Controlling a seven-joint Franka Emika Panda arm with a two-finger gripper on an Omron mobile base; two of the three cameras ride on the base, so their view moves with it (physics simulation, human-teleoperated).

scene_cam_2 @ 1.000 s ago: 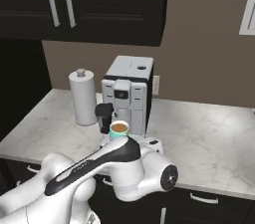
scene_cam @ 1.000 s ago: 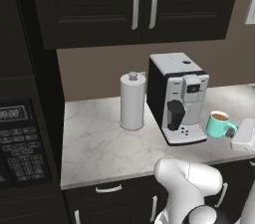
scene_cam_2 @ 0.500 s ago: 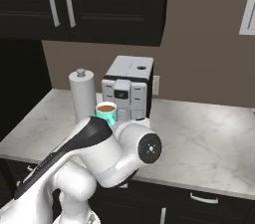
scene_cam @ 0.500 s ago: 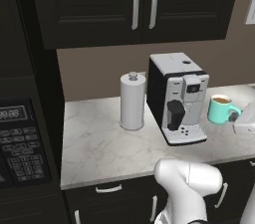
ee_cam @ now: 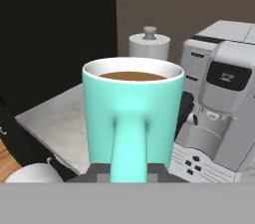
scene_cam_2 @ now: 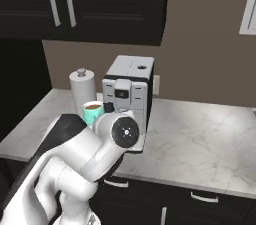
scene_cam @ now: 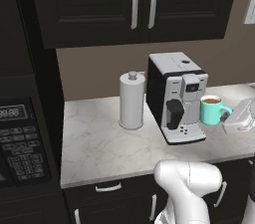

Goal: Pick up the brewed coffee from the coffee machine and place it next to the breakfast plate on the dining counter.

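Marble desk (scene_cam: 99,143) under dark cabinets (scene_cam: 134,4) is carrying a coffee machine (scene_cam: 177,98) and a paper-towel roll (scene_cam: 132,99) at its 9 o'clock. At the machine's 3 o'clock, the end effector (scene_cam: 234,118) is grasping the teal coffee mug (scene_cam: 211,111) by its handle, off the desk.
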